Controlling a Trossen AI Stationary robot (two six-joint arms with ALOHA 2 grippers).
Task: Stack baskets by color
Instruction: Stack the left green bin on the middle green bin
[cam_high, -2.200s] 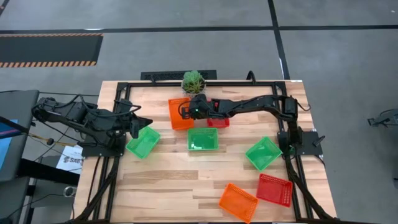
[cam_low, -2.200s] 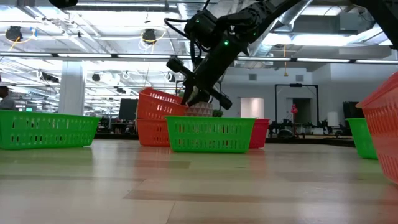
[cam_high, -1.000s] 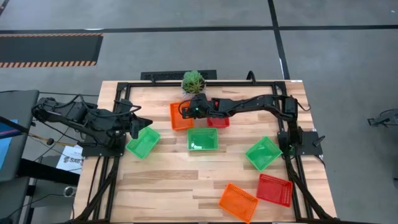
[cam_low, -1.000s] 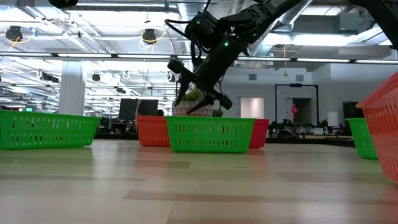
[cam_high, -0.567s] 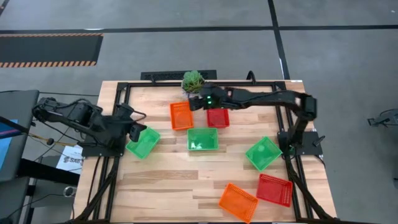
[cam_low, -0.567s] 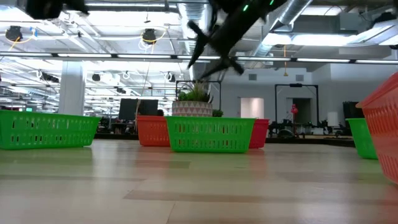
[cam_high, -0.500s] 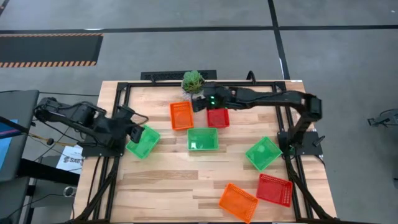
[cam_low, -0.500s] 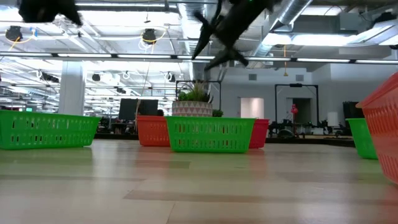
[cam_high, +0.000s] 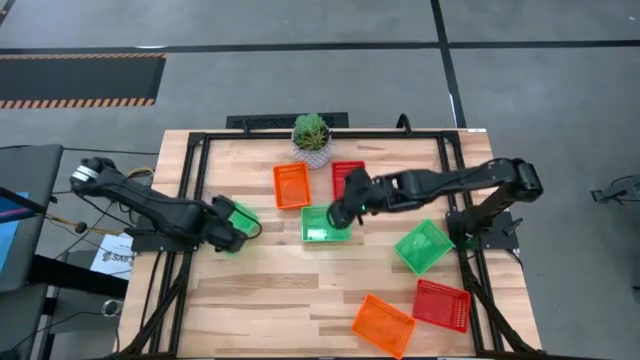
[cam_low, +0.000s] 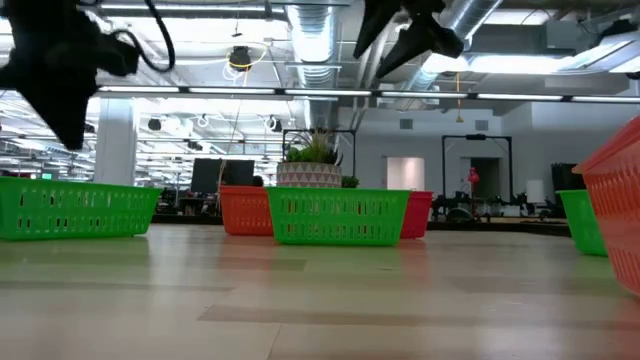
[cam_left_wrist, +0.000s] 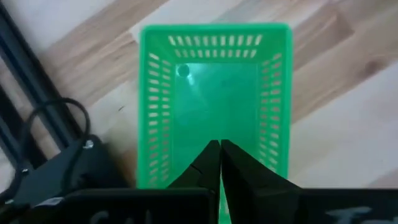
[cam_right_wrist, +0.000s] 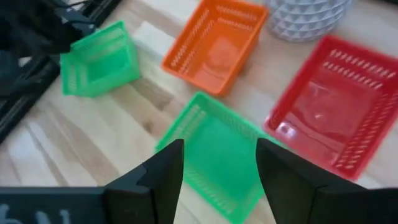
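A: R gripper is up over the middle green basket, fingers spread wide w/ nothing between them. Wrist view looks past them straight at that basket.

B: And the L gripper?

A: Over the left green basket, off to the left of the middle green one. Fingers pressed together, tips meeting, nothing pinched; the basket sits below them on the wood.

B: Where's the rest vs. that middle green basket?

A: Just behind it, an orange basket to the left and a red basket to the right, side by side w/ a gap. Potted plant further back, between the two. Third green basket is to the right, turned at an angle. Towards the front-right, another orange basket and another red basket, close together.

B: Any stacks showing?

A: Can't tell from above whether the back orange or red ones are doubled up. Table is bare wood front-left.
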